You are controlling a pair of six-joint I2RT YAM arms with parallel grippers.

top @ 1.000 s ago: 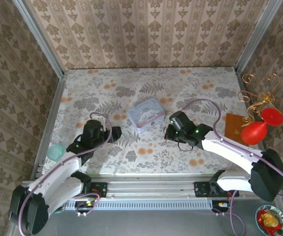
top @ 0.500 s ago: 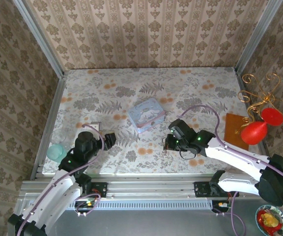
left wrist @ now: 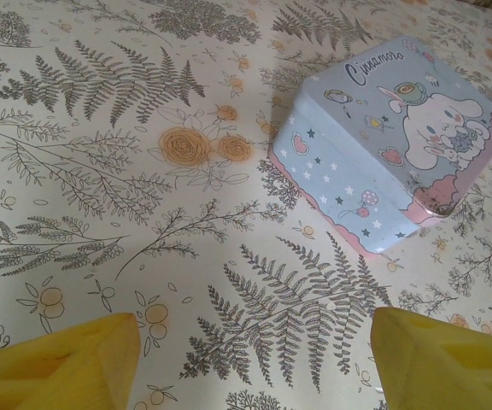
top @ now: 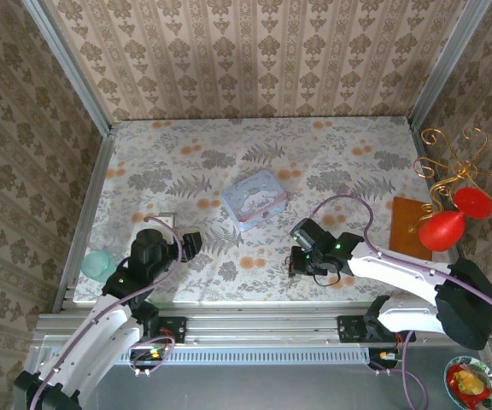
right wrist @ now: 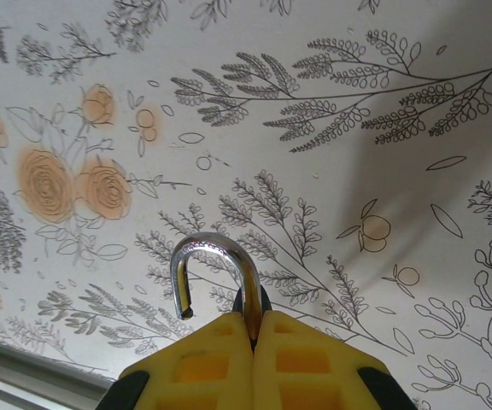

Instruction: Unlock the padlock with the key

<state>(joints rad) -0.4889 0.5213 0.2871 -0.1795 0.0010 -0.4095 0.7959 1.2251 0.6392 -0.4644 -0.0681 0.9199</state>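
My right fingers point(right wrist: 301, 363), on the near side of the blue cartoon-dog tin point(left wrist: 391, 162), pinch the padlock point(right wrist: 214, 242) with its silver loop poking out, while my left fingers point(left wrist: 67, 363) are spread and empty, so I think it could twist or slip onto the worktop point(right wrist: 400, 128).

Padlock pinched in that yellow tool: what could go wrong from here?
1. The right tool grips the padlock by a thin sliver at its fingertips, so it might twist or slip out.
2. The left tool hangs open and empty facing the tin; pushing forward could bump it.
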